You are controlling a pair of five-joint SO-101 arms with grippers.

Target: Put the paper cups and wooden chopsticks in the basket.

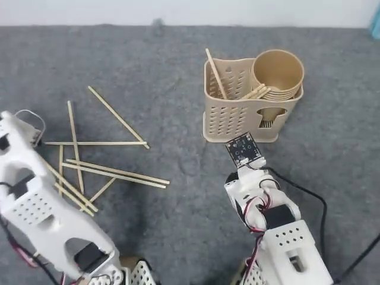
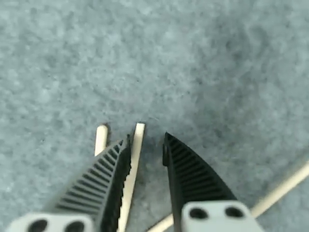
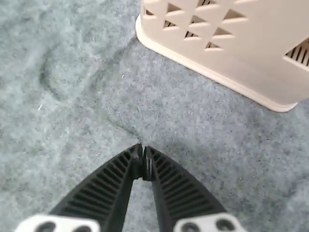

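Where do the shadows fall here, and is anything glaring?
High view: soft shadows darken the near part of the grey mat, no glare. Left wrist view: faint shadow under the left tool by a chopstick. Right wrist view: thin shadow along the basket base.

Surface: grey, felt-like tabletop, evenly lit.
Far edge: pale wall strip.
Far right corner: teal object, cut off.

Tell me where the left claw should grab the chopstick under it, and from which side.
Pinch the shaft behind its blunt end, from straight above. The chopstick lies flat on the mat, running lengthwise inside the open left claw, so closing across its thin width should catch it.
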